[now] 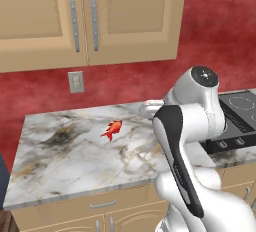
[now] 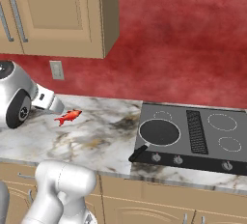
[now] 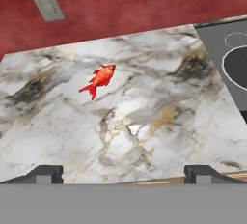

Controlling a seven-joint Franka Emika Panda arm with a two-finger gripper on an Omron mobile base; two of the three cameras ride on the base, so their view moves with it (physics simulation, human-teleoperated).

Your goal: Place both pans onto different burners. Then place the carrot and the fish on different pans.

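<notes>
1. Fish [image 1: 112,129] in the left base view: bright red-orange, forked tail and small fins, lying flat and alone on the marbled table [image 1: 60,161], toward its back half and below the wall outlet [image 1: 76,81]. Well apart from the cooktop [image 1: 239,116] at the far right, so probably yet to be carried over. Much of the right side blocked by the white arm [image 1: 182,141].

2. Right base view: same fish [image 2: 68,116] on the table [image 2: 96,141], just beside the white tip of the arm and well left of the cooktop [image 2: 193,156]. One dark round pan [image 2: 159,132] already seated on the front-left burner, black handle [image 2: 139,153] angled out over the front edge toward the table. Three more burners bare: a small one [image 2: 162,115] behind the pan, two [image 2: 222,121] on the far side of the slatted vent [image 2: 194,131]. Likely set there to receive food later.

3. Hand view: end effector [image 3: 123,174] with tips spread wide apart at the bottom corners, nothing between them, aimed across the table [image 3: 159,136] at the fish [image 3: 100,79] lying ahead and left of centre. Looks like an approach for picking up the fish. Pan rim [image 3: 236,66] and cooktop corner at the right edge; outlet [image 3: 45,1] top left.
</notes>
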